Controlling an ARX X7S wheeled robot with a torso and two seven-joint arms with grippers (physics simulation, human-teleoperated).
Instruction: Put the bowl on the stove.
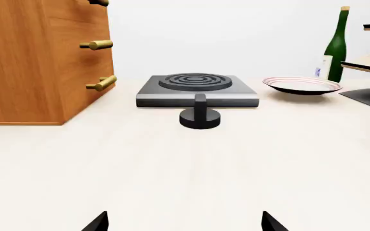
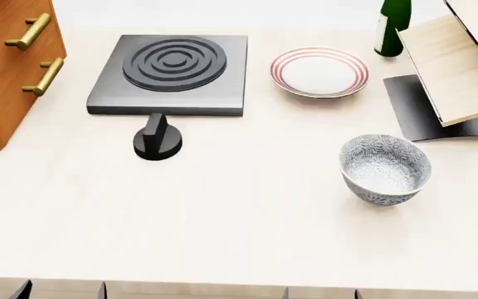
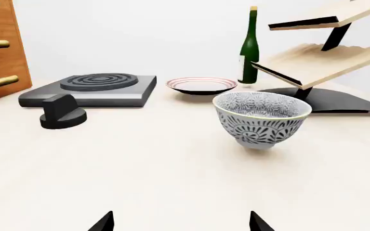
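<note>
Two claws idle, nothing grasped: right claw (image 3: 181, 222) shows both tips spread wide at the frame edge, left claw (image 1: 185, 222) likewise wide apart. Bowl (image 2: 385, 169) sits upright on the desk (image 2: 248, 212), right side, just in front of the dark base of the wooden rack (image 2: 450, 62), well apart from the stove (image 2: 168, 93) at far left-centre. I judge the task not started; I'd take the bowl with the right arm. Risks as I see them: bowl is deep with a narrow foot, so a rim pinch off-centre could tip or spin it out; closing too low on the curved wall could squirt it upward. Rack shelf overhangs close by the bowl, so a high approach from that side might clip it. On the carry leftward, the plate (image 2: 320, 71) lies between bowl and stove toward the back, and the knob (image 2: 157, 140) stands just in front of the stove's near edge; a low transit could knock either. Burner rings are raised, so a drop off-centre may leave the bowl rocking. Views: head view gives the plan layout and the gaps between things, but only slivers of the claws at the bottom edge. Right wrist view shows the bowl's profile, foot and rim, plus the bottle (image 3: 250, 48) behind. Left wrist view misses the bowl entirely but looks squarely at the knob and stove, with the drawer cabinet (image 1: 37, 62) close beside.
</note>
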